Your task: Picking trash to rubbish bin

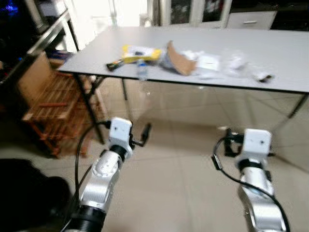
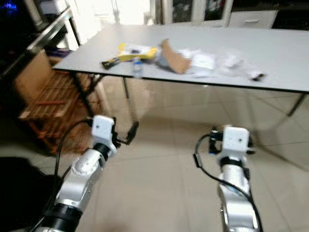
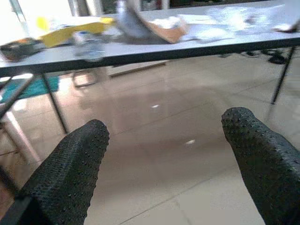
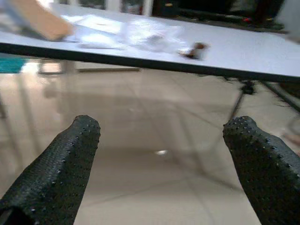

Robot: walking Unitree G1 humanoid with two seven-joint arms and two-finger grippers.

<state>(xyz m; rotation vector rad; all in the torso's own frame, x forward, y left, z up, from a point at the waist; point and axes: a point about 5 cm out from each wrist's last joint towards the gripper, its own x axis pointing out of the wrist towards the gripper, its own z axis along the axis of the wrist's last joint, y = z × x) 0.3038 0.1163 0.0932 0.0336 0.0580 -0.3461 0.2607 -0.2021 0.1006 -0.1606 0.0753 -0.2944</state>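
Trash lies on a grey table (image 1: 270,46) ahead of me: a yellow packet (image 1: 140,52), a small clear bottle (image 1: 141,70) at the near edge, a torn brown cardboard piece (image 1: 179,60), white wrappers (image 1: 208,63), crumpled clear plastic (image 1: 236,63) and a small dark scrap (image 1: 264,76). Both arms are held over the tiled floor, short of the table. My left gripper (image 3: 164,154) is open with nothing between its fingers. My right gripper (image 4: 159,159) is open too and holds nothing.
A wooden slatted rack (image 1: 53,106) stands at the left beside the table's black leg (image 1: 91,108). A black shape (image 1: 29,193) sits at my lower left. Cabinets (image 1: 193,12) line the back wall. Tiled floor (image 1: 178,159) stretches under and before the table.
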